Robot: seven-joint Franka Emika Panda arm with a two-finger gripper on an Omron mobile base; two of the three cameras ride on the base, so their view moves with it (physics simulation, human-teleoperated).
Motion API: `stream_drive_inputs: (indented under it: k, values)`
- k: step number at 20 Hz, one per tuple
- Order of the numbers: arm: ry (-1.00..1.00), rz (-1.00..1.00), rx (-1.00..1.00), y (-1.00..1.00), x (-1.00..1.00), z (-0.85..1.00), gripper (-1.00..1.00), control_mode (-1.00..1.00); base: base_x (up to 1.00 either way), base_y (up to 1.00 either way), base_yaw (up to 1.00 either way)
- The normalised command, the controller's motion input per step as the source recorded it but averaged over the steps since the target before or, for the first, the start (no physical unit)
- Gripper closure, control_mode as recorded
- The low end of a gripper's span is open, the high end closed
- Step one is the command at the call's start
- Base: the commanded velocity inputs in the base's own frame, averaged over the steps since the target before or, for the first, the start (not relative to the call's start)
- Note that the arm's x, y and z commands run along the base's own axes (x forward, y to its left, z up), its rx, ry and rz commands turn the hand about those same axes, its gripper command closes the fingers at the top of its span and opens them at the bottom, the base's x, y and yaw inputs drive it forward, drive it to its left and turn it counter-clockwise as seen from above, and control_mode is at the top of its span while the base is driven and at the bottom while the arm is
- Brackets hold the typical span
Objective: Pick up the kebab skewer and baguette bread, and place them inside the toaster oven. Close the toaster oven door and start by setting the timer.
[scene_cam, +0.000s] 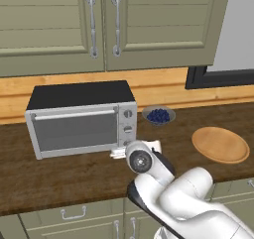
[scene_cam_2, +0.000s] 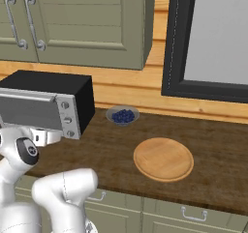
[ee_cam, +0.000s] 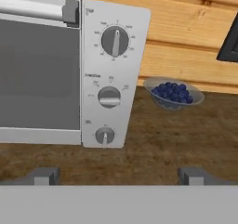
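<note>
The silver toaster oven (scene_cam: 82, 119) with a black top stands on the wooden counter at the left. Its toaster oven door (ee_cam: 39, 74) is up and shut, with the bar handle across the top. Three round knobs run down the right-hand panel: top (ee_cam: 115, 41), middle (ee_cam: 109, 97) and bottom (ee_cam: 105, 136). My gripper (ee_cam: 120, 175) is open and holds nothing. It hovers low over the counter just in front of the oven's knob panel, facing it. The kebab skewer and the baguette bread are out of view.
A glass bowl of blueberries (scene_cam: 158, 115) sits right of the oven near the back wall. A round wooden plate (scene_cam: 220, 144) lies further right on the counter. Wall cabinets (scene_cam: 104, 25) hang above, and a dark window frame (scene_cam_2: 179, 87) is at the right.
</note>
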Motion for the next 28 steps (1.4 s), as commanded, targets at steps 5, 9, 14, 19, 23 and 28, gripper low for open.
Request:
stream_drive_inputs:
  k: [5,9,14,19,23,28]
  values:
    - [-0.17,0.21,0.00,-0.66,0.02,-0.79,-1.00,-1.00,0.00,0.00,0.00]
    - [-0.13,0.10,0.03,-0.28,0.22,-0.53,-1.00,-1.00,0.00,0.00,0.00]
    - [-0.10,0.06,0.21,-0.08,0.62,-0.29,-1.00,-1.00,0.00,0.00,0.00]
    - [-0.10,0.10,0.27,-0.22,0.46,-0.37,-1.00,-1.00,0.00,0.00,0.00]
    - [0.01,0.06,0.11,-0.10,0.24,-0.23,-1.00,-1.00,0.00,0.00,0.00]
    - [0.00,0.02,0.04,-0.21,0.35,-0.22,-1.00,-1.00,0.00,0.00,0.00]
